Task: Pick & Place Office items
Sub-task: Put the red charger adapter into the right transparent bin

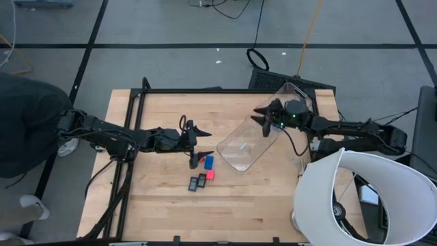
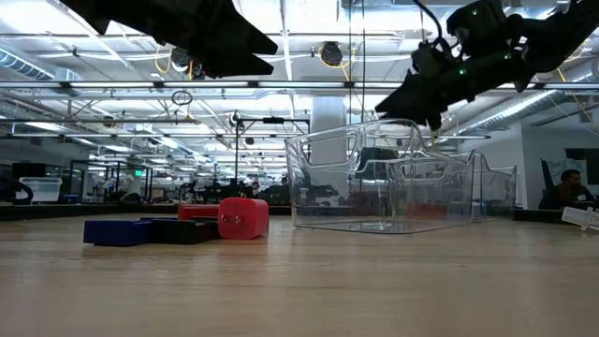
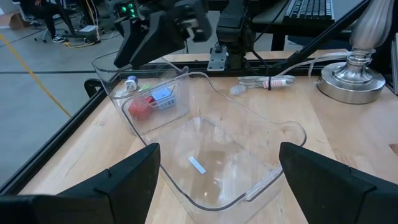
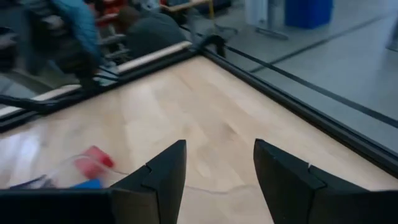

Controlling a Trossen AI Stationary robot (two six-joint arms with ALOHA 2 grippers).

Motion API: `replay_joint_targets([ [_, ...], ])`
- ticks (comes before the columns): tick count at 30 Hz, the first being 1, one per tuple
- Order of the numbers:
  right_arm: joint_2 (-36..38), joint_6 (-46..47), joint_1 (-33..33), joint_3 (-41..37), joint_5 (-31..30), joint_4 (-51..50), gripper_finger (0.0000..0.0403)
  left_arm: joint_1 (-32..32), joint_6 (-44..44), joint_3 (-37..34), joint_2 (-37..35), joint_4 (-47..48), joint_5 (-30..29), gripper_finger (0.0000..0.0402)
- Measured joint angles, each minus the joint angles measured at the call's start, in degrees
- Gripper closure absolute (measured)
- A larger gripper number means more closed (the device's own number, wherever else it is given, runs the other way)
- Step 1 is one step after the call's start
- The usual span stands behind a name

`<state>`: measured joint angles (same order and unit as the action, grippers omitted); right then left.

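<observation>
A clear plastic bin (image 1: 247,142) stands slantwise on the table right of the middle. A red piece (image 3: 142,107) and a light-blue piece (image 3: 163,96) show at its far end, and a small white strip (image 3: 197,165) lies on its floor. More office items lie in a group on the table near the bin: a blue block (image 1: 209,162), a red block (image 2: 243,217) and two dark flat pieces (image 1: 198,182). My left gripper (image 1: 194,139) hovers open just left of the bin, above the group. My right gripper (image 1: 263,117) hovers open above the bin's far right end.
A white lampshade (image 1: 362,198) fills the near right corner, and its metal base (image 3: 357,81) stands on the table beside a bundled cable (image 3: 267,82). A black frame rail (image 1: 205,90) runs along the far edge. A person in dark clothes (image 1: 27,130) is at the left.
</observation>
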<state>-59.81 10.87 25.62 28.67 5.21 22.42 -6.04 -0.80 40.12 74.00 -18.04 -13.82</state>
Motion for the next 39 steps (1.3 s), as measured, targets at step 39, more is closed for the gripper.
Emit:
replay_joint_targets([
  [39,-4.39,-13.29,-17.13,0.02,18.96,10.8,0.0235,0.02,0.0,0.0,0.0,-0.07,0.0,0.0069],
])
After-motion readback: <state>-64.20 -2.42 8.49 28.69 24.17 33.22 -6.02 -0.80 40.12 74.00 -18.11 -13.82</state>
